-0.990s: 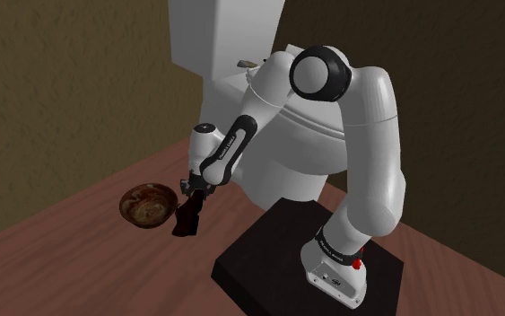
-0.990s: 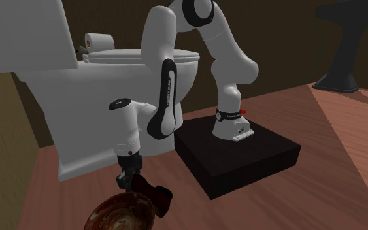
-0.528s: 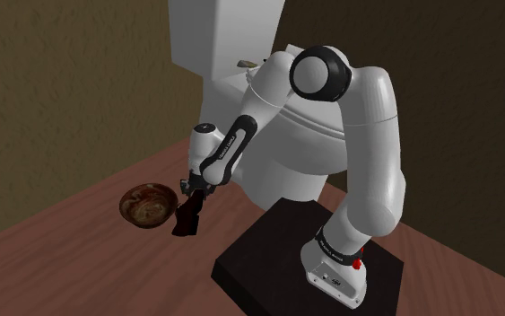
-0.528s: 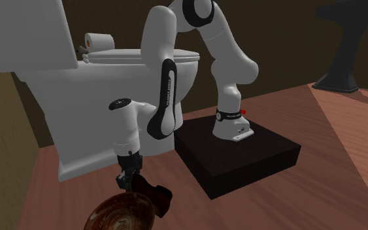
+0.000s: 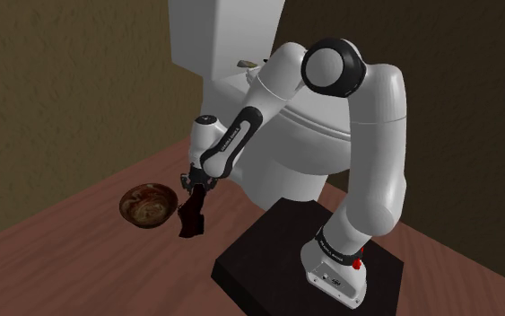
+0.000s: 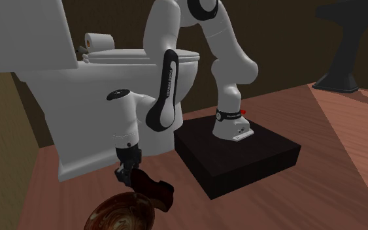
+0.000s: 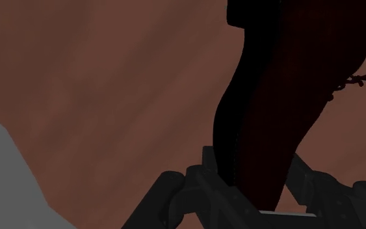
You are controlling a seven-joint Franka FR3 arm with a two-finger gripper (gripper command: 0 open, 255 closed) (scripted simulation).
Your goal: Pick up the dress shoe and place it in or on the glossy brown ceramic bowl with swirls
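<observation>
Shoulder view: gripper [image 5: 192, 189] pinches dress shoe [image 5: 189, 220] — long axis steep, free end down — beside bowl [image 5: 147, 203].

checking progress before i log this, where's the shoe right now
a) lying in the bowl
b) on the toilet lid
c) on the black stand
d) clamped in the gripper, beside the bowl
d: the gripper is shut on the shoe, which hangs next to the bowl, not inside it.
</observation>
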